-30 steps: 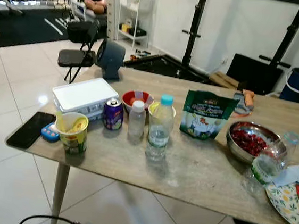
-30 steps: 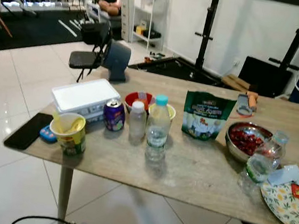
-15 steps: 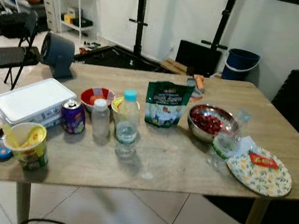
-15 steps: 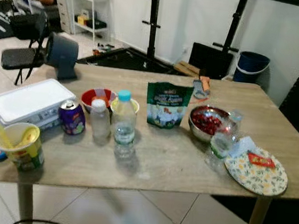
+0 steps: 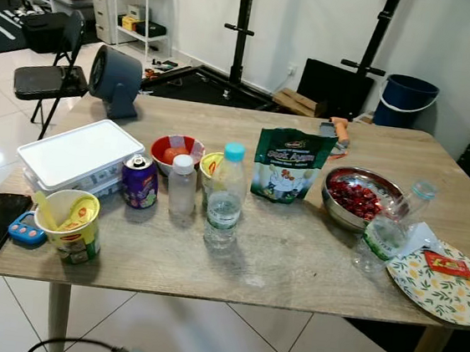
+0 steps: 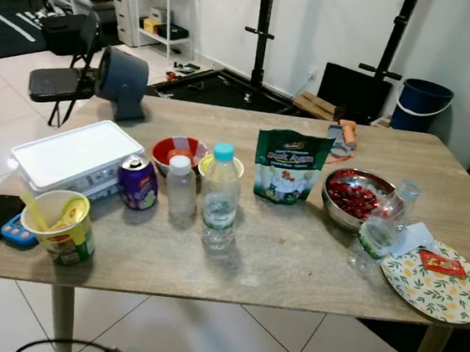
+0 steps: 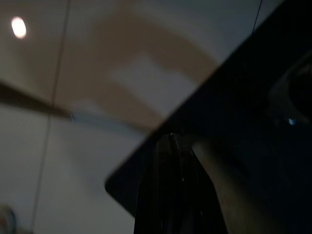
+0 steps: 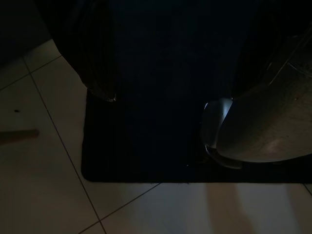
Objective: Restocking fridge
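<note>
Black fingers of the left gripper appear pressed together and empty, moving near the floor. We cannot tell the state of the right gripper in its dark wrist view. Well above and ahead of both, our restocking items stand grouped on the light wooden table, presumably staged for pickup: clear blue-capped water bottle, purple drink can, green snack pouch, steel bowl of red berries.

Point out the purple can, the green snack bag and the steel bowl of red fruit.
purple can (image 5: 139, 183), left eye view, side wall.
green snack bag (image 5: 289, 166), left eye view, front face.
steel bowl (image 5: 337, 214), left eye view, near rim.
</note>
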You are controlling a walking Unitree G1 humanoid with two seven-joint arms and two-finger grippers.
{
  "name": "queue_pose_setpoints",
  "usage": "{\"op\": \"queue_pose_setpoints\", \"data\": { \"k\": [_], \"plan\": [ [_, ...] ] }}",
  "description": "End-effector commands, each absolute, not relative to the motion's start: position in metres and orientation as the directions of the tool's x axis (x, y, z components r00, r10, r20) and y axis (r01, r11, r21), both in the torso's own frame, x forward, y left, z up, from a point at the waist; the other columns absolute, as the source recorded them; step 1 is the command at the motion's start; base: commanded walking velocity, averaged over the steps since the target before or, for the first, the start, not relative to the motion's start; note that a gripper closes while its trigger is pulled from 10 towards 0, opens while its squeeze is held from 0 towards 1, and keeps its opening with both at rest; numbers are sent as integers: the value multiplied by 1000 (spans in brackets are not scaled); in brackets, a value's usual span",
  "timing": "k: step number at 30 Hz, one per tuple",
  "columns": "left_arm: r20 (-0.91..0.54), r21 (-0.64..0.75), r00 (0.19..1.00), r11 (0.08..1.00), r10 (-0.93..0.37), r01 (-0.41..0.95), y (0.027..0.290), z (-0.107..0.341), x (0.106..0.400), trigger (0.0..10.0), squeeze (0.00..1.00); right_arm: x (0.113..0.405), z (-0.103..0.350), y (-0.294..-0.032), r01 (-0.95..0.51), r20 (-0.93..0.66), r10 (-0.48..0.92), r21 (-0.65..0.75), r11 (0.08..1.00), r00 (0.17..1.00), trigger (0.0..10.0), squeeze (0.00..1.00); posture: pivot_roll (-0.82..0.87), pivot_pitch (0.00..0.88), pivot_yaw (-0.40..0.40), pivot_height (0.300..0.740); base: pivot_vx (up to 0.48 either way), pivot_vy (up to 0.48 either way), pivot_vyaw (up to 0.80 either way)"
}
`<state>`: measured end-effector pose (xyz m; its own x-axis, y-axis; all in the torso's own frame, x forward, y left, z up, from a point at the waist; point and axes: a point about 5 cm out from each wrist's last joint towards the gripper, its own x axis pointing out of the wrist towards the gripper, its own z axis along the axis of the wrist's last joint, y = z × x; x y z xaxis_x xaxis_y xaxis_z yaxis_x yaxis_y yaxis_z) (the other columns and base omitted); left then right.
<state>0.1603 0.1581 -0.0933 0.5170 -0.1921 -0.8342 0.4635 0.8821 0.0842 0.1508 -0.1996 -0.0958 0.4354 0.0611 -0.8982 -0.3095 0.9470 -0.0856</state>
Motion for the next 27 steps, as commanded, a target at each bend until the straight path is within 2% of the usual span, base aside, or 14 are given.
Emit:
{"op": "queue_pose_setpoints", "data": {
  "k": [1,4,8,9,10,12,15,16,19,22,24,27],
  "plan": [
    [-795,108,560,853,-234,510,160,-85,175,10000,0,152,-95,-202,-306,-897,53,-94,948,439,10000,0,-28,0,-18,740,0,0,0],
    [-762,94,581,838,-286,537,155,-79,184,10000,0,152,-95,-203,-314,-899,48,-101,944,435,10000,0,-28,0,-18,740,0,0,0],
    [-704,78,570,751,-424,656,143,-70,193,10000,0,149,-96,-208,-333,-910,18,-133,933,414,10000,0,-26,0,-20,740,0,0,0],
    [-689,72,557,720,-465,690,139,-68,194,10000,0,148,-96,-209,-339,-912,10,-142,930,410,10000,0,-26,0,-20,740,0,0,0],
    [-666,56,515,652,-540,756,132,-64,194,10000,0,146,-97,-211,-345,-916,-4,-155,926,401,10000,0,-23,0,-22,740,0,0,0],
    [-659,53,496,624,-565,780,129,-63,195,10000,0,145,-97,-212,-347,-918,-9,-159,924,398,10000,0,-23,0,-22,740,0,0,0],
    [-630,55,422,504,-652,862,118,-55,198,10000,0,143,-97,-214,-349,-921,-21,-168,922,390,10000,0,-24,0,-21,740,0,0,0],
    [-630,55,422,504,-652,862,118,-55,198,10000,0,143,-97,-214,-349,-921,-21,-168,922,390,10000,0,-24,0,-21,740,0,0,0],
    [-570,59,370,412,-734,909,107,-41,209,10000,0,142,-97,-215,-353,-923,-33,-180,918,384,10000,0,-24,0,-21,740,0,0,0],
    [-540,56,351,384,-765,922,102,-35,213,10000,0,142,-97,-215,-355,-923,-36,-183,917,383,10000,0,-22,0,-21,740,0,0,0],
    [-467,58,288,296,-836,953,88,-19,219,10000,0,142,-97,-216,-356,-924,-41,-187,915,381,10000,0,-22,0,-21,740,0,0,0],
    [-445,56,270,274,-854,960,84,-14,220,10000,0,142,-97,-216,-356,-924,-42,-188,915,380,10000,0,-22,0,-21,740,0,0,0]
  ]
}}
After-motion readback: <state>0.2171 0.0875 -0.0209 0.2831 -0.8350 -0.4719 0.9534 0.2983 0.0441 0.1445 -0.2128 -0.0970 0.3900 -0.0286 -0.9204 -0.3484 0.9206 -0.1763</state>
